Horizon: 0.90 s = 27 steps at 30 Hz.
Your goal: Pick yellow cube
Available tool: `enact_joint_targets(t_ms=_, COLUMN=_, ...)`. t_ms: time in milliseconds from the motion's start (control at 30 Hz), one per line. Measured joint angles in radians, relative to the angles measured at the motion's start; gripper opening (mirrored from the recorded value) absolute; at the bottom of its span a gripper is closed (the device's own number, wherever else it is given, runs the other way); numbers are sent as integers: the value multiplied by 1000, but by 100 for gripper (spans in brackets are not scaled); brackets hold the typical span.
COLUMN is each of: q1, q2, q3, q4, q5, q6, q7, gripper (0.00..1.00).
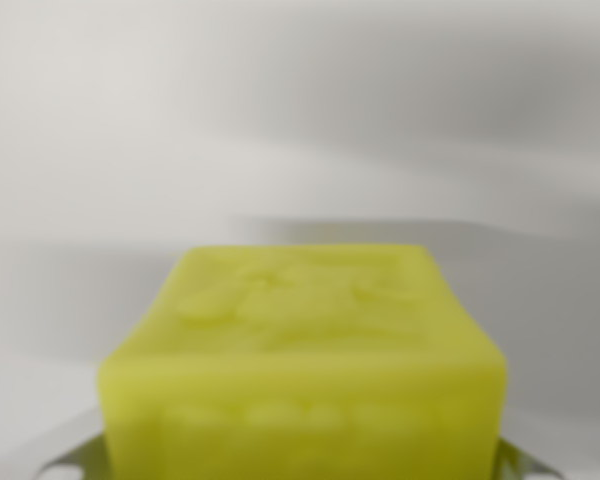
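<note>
Yellow cube (302,370) sits between the hand's barely visible fingertips (75,455).

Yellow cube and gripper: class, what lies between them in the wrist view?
Nothing shows between them. The blurry yellow cube fills the lower frame, and the metallic bits at the bottom corners, likely the gripper's fingertips, sit right against its sides.

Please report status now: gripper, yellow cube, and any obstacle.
Gripper: only metal tips at bottom corners, state unclear. Yellow cube very close, centred low in wrist view, blurred. Nothing in the way visible.
</note>
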<state>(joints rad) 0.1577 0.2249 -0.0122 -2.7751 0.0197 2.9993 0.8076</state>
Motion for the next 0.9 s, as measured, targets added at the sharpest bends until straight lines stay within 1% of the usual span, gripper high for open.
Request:
enact_joint_targets(t_ms=300, q1=-4, q2=-58, q3=1, q4=-11, q5=-9, q6=-47, q7=7, gripper=0)
enact_joint_targets(t_ms=900, q1=-6, q2=-173, q3=2, q4=-27, q5=-17, q6=-145, q7=12, gripper=0)
